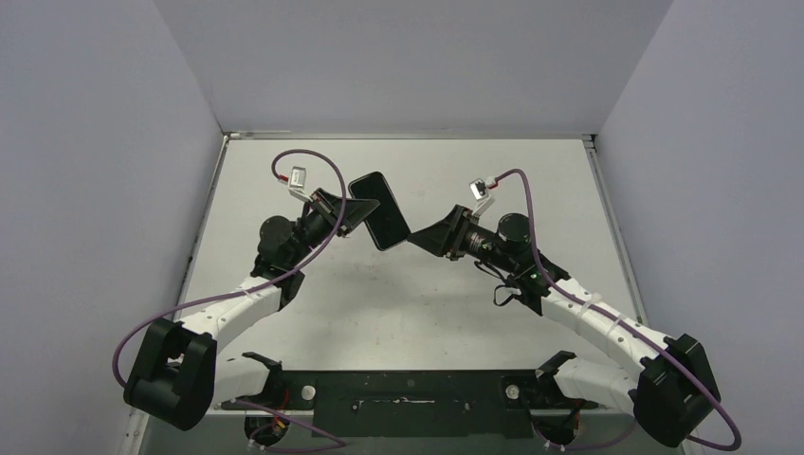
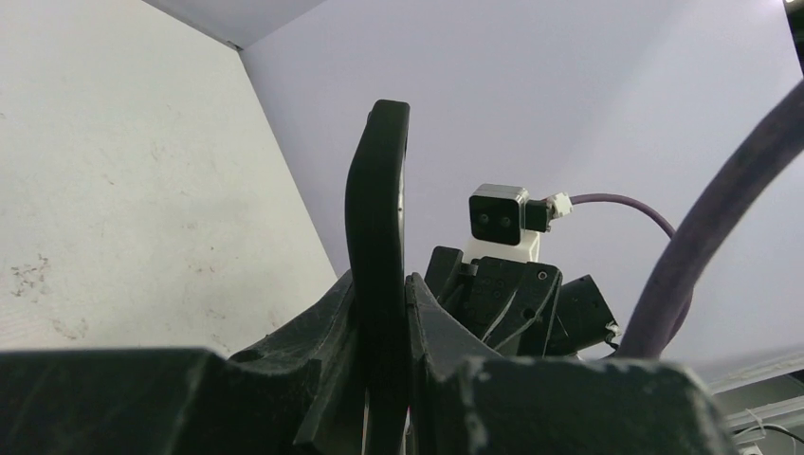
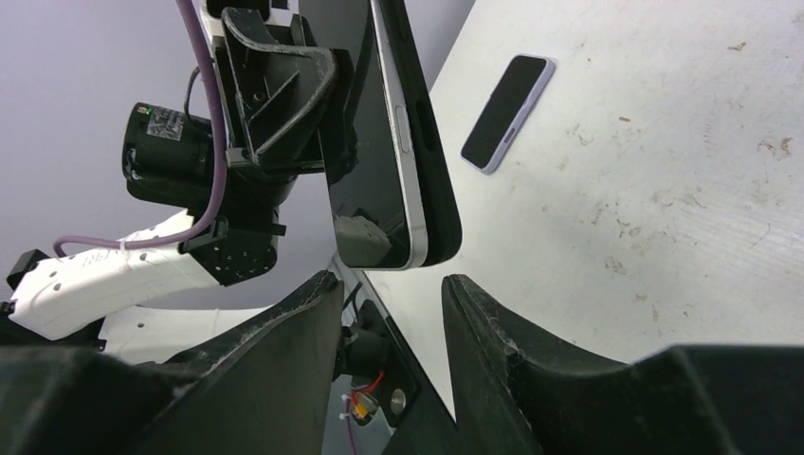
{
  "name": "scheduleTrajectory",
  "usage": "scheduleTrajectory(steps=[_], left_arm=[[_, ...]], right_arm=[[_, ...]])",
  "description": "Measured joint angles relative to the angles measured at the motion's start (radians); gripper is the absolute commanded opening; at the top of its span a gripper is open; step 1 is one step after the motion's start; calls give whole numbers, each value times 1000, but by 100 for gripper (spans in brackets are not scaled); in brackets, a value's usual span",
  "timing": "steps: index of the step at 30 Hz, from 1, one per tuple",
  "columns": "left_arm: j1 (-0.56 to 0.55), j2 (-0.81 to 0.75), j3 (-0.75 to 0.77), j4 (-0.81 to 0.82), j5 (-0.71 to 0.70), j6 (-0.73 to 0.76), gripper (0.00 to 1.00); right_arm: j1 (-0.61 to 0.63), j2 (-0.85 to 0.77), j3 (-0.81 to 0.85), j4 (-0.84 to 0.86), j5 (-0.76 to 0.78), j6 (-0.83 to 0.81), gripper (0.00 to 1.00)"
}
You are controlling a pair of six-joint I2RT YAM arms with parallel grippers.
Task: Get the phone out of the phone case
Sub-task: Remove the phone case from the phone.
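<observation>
Your left gripper (image 1: pixel 347 216) is clamped on the phone case (image 3: pixel 438 190) and holds it on edge above the table (image 1: pixel 398 303), with the phone (image 3: pixel 365 142) only partly seated inside. Your right gripper (image 3: pixel 389 284) has its jaws apart, just beside the case's lower corner and not touching it.

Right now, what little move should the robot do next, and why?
Probably the right tool should ease forward and close on the lower end of the phone. The left tool is clamped on the phone case, holding it up off the table. The right tool's fingers stand open just short of the phone, touching nothing.
</observation>
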Motion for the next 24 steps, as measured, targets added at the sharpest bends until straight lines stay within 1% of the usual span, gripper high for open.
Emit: scheduleTrajectory(steps=[6, 15, 24], left_arm=[[-11, 0, 0, 8, -3, -13, 0], [-25, 16, 0, 46, -12, -30, 0], [-32, 15, 0, 45, -33, 2, 0]], right_arm=[[0, 8, 0, 45, -3, 21, 41], [0, 29, 0, 61, -11, 36, 39], [-1, 29, 0, 73, -10, 43, 40]])
